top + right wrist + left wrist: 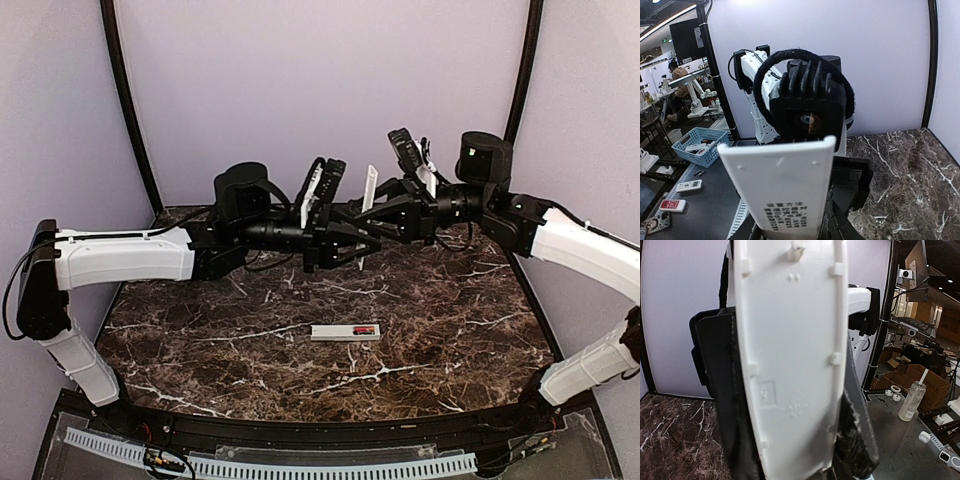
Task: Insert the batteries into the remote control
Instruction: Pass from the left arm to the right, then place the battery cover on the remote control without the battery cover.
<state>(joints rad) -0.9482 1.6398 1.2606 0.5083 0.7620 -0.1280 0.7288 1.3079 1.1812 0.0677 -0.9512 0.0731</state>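
The remote control, a slim white bar, lies flat on the marble table near the middle. A small red battery sits at its right end. Both grippers meet high above the table's back. Between them a thin white cover strip stands upright. My left gripper is shut on it; in the left wrist view the clip-lined inner face of the cover strip fills the gap between the left gripper's fingers. My right gripper is closing on the printed outer face of the cover strip.
Black curved frame posts rise at both back corners before the lilac wall. Off the table, the wrist views show a blue basket, cardboard boxes and a plastic bottle. A white slotted rail runs along the near edge.
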